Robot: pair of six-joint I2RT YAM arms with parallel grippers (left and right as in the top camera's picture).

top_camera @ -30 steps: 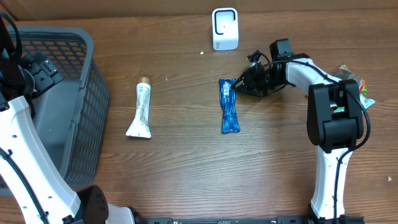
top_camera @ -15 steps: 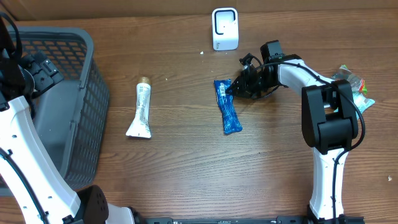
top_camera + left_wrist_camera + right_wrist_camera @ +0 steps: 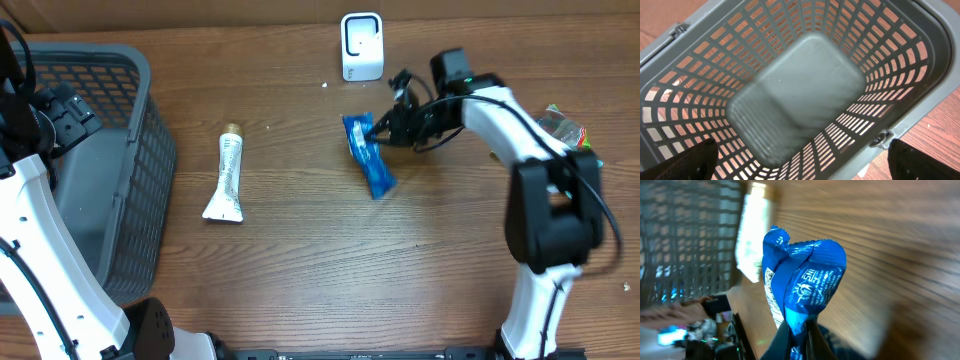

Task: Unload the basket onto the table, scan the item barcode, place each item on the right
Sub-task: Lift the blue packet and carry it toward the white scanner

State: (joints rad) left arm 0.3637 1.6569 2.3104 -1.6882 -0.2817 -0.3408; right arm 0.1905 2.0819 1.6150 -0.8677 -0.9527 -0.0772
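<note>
A blue snack packet (image 3: 368, 155) hangs tilted above the wooden table, pinched at its upper end by my right gripper (image 3: 380, 132). In the right wrist view the packet (image 3: 802, 285) stands up from between the shut fingers of that gripper (image 3: 799, 341), white print showing on its side. The white barcode scanner (image 3: 361, 45) stands at the table's back, just up and left of the packet. My left gripper (image 3: 807, 162) is open over the grey basket (image 3: 800, 95), with nothing between its fingers.
A cream tube (image 3: 227, 176) lies on the table left of the packet. The grey basket (image 3: 140, 150) fills the left side. A crinkled green and red packet (image 3: 572, 132) lies at the right edge, behind my right arm.
My right gripper shut on the blue packet's upper end and raised it off the table; the packet's lower end swung right. The left arm has not moved.
</note>
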